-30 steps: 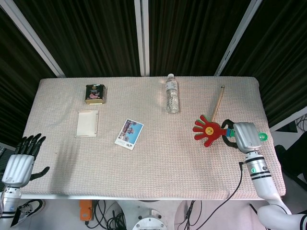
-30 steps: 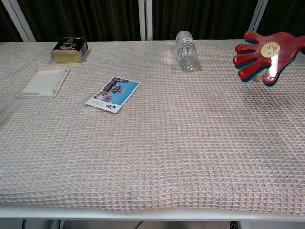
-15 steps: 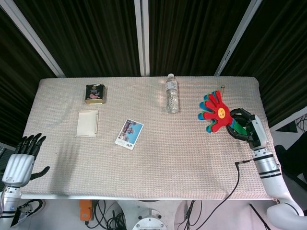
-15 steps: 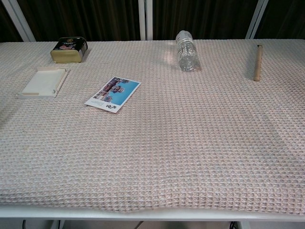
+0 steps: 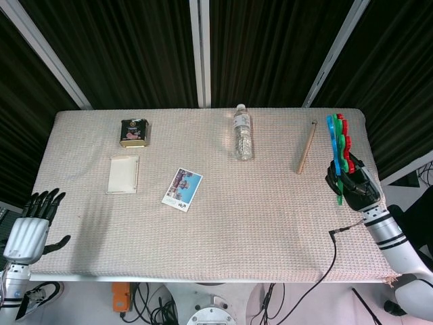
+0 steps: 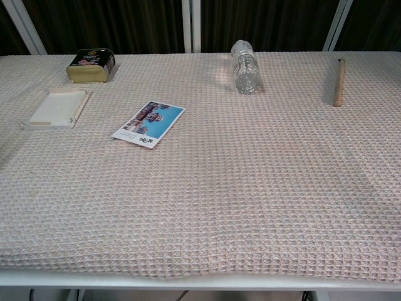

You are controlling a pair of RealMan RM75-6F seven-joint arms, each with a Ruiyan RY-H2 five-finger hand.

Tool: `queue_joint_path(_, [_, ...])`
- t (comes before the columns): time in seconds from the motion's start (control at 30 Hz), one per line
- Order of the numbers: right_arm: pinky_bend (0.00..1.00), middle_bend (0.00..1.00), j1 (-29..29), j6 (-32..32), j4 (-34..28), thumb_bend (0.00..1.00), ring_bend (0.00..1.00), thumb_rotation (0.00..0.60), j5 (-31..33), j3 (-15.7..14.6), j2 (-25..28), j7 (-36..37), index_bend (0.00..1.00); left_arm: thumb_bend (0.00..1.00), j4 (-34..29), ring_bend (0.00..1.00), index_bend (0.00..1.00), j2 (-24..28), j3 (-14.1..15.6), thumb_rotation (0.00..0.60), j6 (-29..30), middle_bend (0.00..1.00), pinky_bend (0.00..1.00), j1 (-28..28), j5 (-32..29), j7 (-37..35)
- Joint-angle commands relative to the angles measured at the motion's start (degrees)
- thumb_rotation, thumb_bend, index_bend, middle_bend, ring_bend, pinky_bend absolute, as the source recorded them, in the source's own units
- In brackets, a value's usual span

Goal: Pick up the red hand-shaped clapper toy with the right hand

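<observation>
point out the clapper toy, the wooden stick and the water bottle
clapper toy (image 5: 338, 139): head view, on its edge-on coloured palms above the right hand.
wooden stick (image 6: 338, 83): chest view, mid-shaft.
water bottle (image 6: 245, 69): chest view, middle of the clear body.

Clapper toy (image 5: 339, 147) red, blue, green (layered); tablecloth (image 6: 250, 188) beige waffle weave

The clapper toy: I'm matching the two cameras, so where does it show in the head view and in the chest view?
Head view: the clapper toy is at the far right, edge-on, gripped by the right hand near the table's right edge.
Chest view: not in the picture.
Shared landmark: the wooden stick, just left of the toy in the head view, at the chest view's upper right.
</observation>
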Motion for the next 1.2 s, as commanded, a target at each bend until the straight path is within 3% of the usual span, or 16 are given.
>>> queue_joint_path(0.03, [0.93, 0.79, 7.1, -17.0, -0.1, 0.58, 0.69, 0.600, -2.0, -5.5, 5.3, -43.0, 0.95, 0.16, 0.1, 0.00, 0.01, 0.0, 0.0, 0.600, -0.1, 0.00, 0.01, 0.0, -0.1, -0.1])
queue_joint_path(0.13, [0.93, 0.79, 8.4, -22.0, -2.1, 0.58, 0.69, 0.600, 2.0, -5.8, 6.3, -58.5, 0.93, 0.16, 0.2, 0.00, 0.01, -0.1, 0.0, 0.600, -0.3, 0.00, 0.01, 0.0, -0.2, -0.2])
queue_joint_path(0.3, [0.93, 0.79, 7.7, -22.0, -5.5, 0.58, 0.69, 0.600, 14.5, -4.4, 5.0, -81.2, 0.93, 0.16, 0.3, 0.00, 0.01, -0.1, 0.0, 0.600, -0.3, 0.00, 0.01, -0.1, -0.2, -0.3])
queue_joint_path(0.4, [0.93, 0.79, 7.5, -21.1, -7.8, 0.58, 0.69, 0.600, 19.5, -3.9, 4.8, -86.5, 0.93, 0.16, 0.3, 0.00, 0.01, -0.1, 0.0, 0.600, -0.2, 0.00, 0.01, 0.0, -0.2, -0.3])
queue_joint_path(0.53, [0.93, 0.79, 6.6, -19.6, -9.7, 0.58, 0.69, 0.600, 21.0, -2.9, 4.7, -84.8, 0.93, 0.16, 0.3, 0.00, 0.01, -0.2, 0.0, 0.600, -0.3, 0.00, 0.01, 0.0, -0.2, -0.3])
queue_joint_path(0.67, [0.93, 0.79, 3.7, -14.6, -10.1, 0.58, 0.69, 0.600, 15.0, -0.8, 3.1, -68.7, 0.93, 0.16, 0.4, 0.00, 0.01, -0.3, 0.0, 0.600, -0.3, 0.00, 0.01, -0.1, -0.2, -0.2])
queue_joint_path(0.9, [0.93, 0.79, -0.7, 2.6, -2.5, 0.58, 0.69, 0.600, -1.1, -0.7, 0.8, -18.5, 0.93, 0.16, 0.3, 0.00, 0.01, -0.3, 0.1, 0.600, -0.1, 0.00, 0.01, 0.0, -0.1, -0.1])
queue_joint_path(1.03, [0.93, 0.79, -1.3, 9.5, 2.4, 0.57, 0.69, 0.600, -4.6, -2.1, 0.0, -1.7, 0.93, 0.16, 0.4, 0.00, 0.01, -0.4, 0.1, 0.600, -0.1, 0.00, 0.01, -0.1, 0.0, -0.2])
queue_joint_path(1.2, [0.93, 0.79, -0.6, 14.2, 7.2, 0.55, 0.69, 0.600, -7.5, -4.4, -1.3, 9.9, 0.93, 0.16, 0.5, 0.00, 0.01, -0.5, 0.1, 0.600, -0.2, 0.00, 0.01, -0.1, 0.0, -0.2])
